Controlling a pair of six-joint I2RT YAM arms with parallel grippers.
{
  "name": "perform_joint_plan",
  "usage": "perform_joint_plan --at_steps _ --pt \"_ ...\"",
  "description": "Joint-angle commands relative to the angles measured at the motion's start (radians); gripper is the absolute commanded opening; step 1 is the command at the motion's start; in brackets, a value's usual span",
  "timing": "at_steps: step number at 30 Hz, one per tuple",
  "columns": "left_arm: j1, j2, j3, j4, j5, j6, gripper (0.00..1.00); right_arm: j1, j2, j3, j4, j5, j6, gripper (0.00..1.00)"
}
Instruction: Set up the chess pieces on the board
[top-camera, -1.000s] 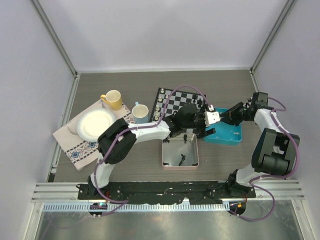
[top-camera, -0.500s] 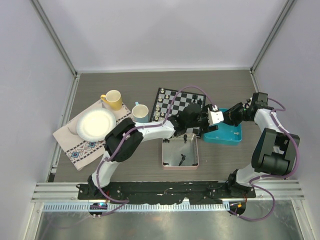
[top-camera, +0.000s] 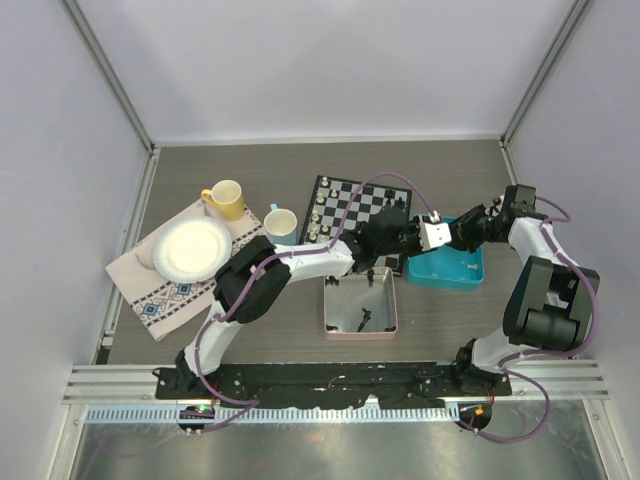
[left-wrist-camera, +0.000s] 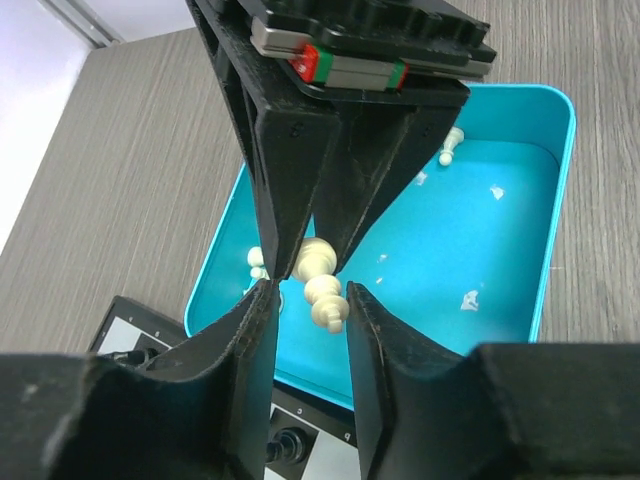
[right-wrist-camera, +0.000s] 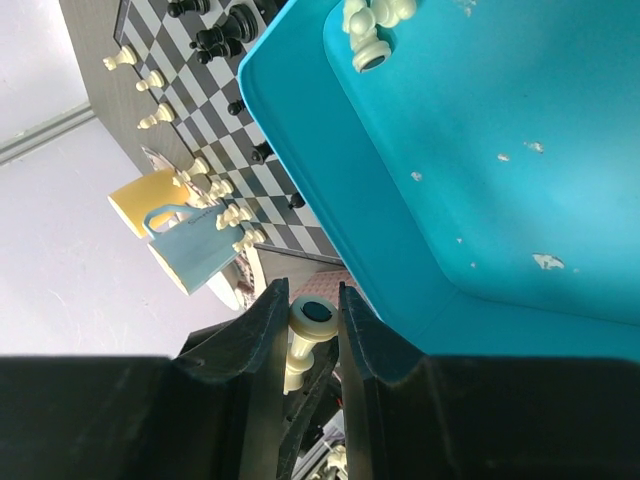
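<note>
Over the blue tray (top-camera: 470, 272) the two grippers meet tip to tip. My right gripper (right-wrist-camera: 308, 290) is shut on the round base of an off-white chess piece (right-wrist-camera: 310, 318). The left wrist view shows that piece (left-wrist-camera: 322, 285) poking head-first between my left gripper's (left-wrist-camera: 310, 292) fingers, close to one pad, with a gap at the other. From above, the left gripper (top-camera: 405, 238) faces the right gripper (top-camera: 422, 236). The board (top-camera: 345, 200) lies just to the left, with off-white chessmen (top-camera: 316, 222) along its left edge and black ones (top-camera: 398, 203) on its right.
A few off-white chessmen (left-wrist-camera: 450, 150) lie loose in the blue tray (left-wrist-camera: 480, 230). A pink tray (top-camera: 336, 318) in front of the board holds a black piece (top-camera: 362, 320). A yellow cup (top-camera: 225, 198), a blue cup (top-camera: 281, 224) and a white plate (top-camera: 190, 248) on a cloth stand at the left.
My left gripper has reached right to the right gripper, and its jaws have narrowed around the held piece. The right arm has stayed put.
</note>
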Motion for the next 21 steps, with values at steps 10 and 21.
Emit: perform_joint_plan --at_steps 10,21 --pt "-0.009 -0.026 0.045 0.013 -0.030 -0.029 0.00 -0.001 -0.058 0.019 0.031 -0.018 0.002 0.45" --pt "0.117 -0.282 0.091 -0.346 -0.017 -0.406 0.00 -0.005 -0.156 0.054 0.065 0.082 -0.394 0.62"
